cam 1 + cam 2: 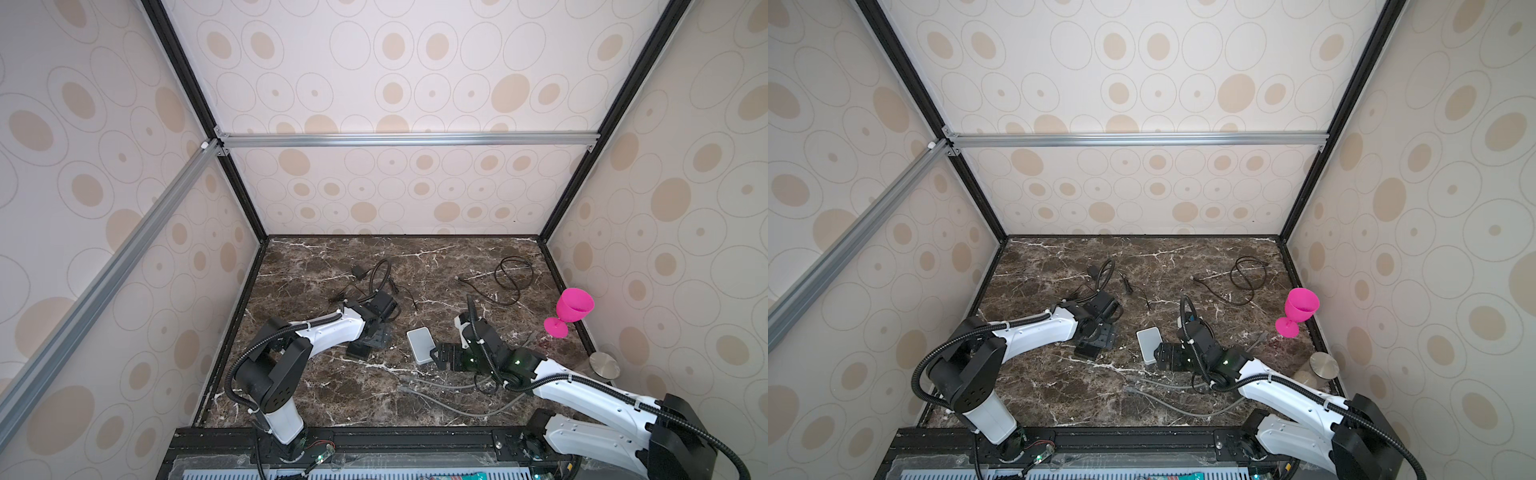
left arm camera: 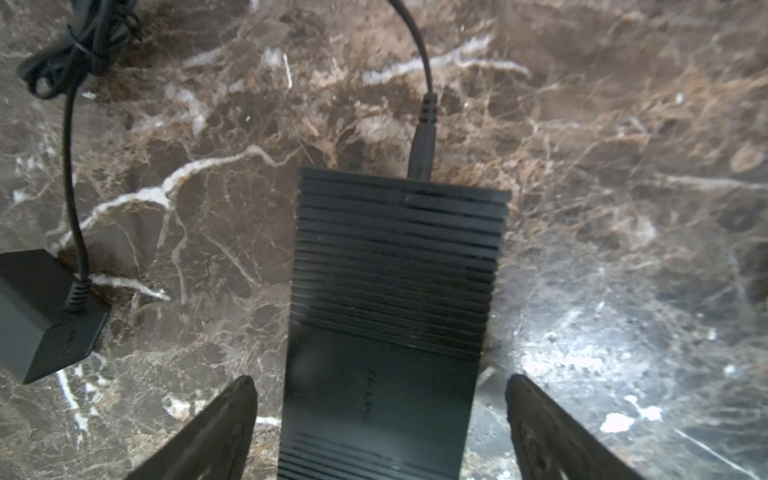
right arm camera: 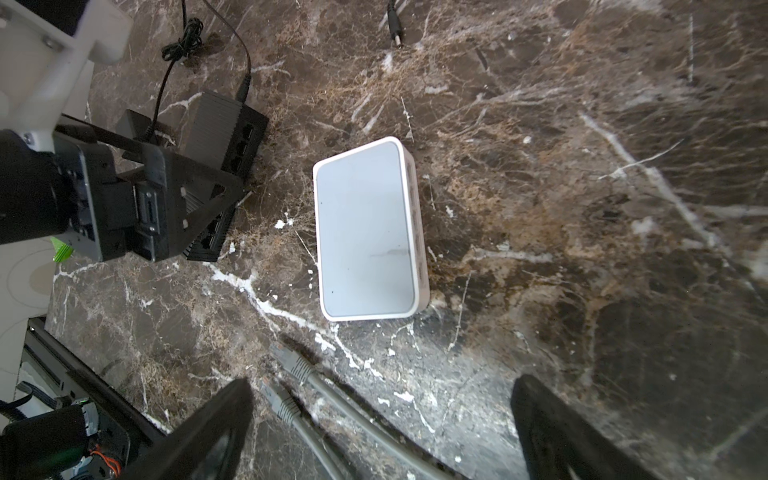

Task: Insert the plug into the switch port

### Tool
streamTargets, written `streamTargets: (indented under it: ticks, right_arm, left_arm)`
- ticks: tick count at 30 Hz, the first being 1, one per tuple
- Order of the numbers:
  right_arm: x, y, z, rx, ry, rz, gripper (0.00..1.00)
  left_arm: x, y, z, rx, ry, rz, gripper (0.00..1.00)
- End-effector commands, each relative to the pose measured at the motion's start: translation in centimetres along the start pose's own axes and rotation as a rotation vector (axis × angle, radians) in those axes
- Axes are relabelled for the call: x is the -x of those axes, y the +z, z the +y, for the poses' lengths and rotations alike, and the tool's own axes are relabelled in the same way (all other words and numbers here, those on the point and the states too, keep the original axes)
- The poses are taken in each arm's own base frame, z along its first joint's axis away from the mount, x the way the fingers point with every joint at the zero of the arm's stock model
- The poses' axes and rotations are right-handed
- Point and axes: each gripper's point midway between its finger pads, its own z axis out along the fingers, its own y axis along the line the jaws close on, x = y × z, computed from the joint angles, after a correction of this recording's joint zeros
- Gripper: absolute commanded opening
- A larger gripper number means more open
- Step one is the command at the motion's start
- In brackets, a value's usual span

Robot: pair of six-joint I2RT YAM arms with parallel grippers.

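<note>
Approach stage, by my reading: no plug is being held yet. Left end effector (image 2: 381, 378) is straddling the black network switch (image 2: 395, 291), its jaws spread wide on either side and apparently not touching it, probably to steady it. A barrel power plug (image 2: 422, 141) is sitting in the switch's rear edge. Right end effector (image 3: 382, 380), jaws wide apart and empty, is hovering low over the grey Ethernet plugs (image 3: 286, 357) lying on the marble bench (image 3: 582, 208). In a top view the white switch (image 1: 419, 345) is lying at three o'clock from the black one, with the grey plugs at six o'clock from it. The next move likely calls for the right arm descending, pinching one plug behind its head, then aligning it with a port. Both arms are reaching forward with forearms low and wrists angling down.
</note>
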Motion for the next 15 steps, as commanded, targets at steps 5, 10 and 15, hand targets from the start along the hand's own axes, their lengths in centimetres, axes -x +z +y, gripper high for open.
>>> streamTargets:
  ticks: [5, 10, 15]
  right_arm:
    - [-0.1, -0.2, -0.4, 0.001, 0.027, -0.012, 1.0]
    - [-0.2, -0.4, -0.6, 0.005, 0.035, -0.02, 1.0]
    - [-0.3, -0.5, -0.6, 0.006, 0.037, -0.024, 1.0]
  left_arm:
    - [-1.5, 1.3, -1.0, -0.045, 0.061, 0.051, 0.76]
    - [-1.9, 1.8, -1.7, -0.087, 0.094, 0.079, 0.67]
    - [-2.3, 1.3, -2.3, -0.139, 0.139, 0.083, 0.65]
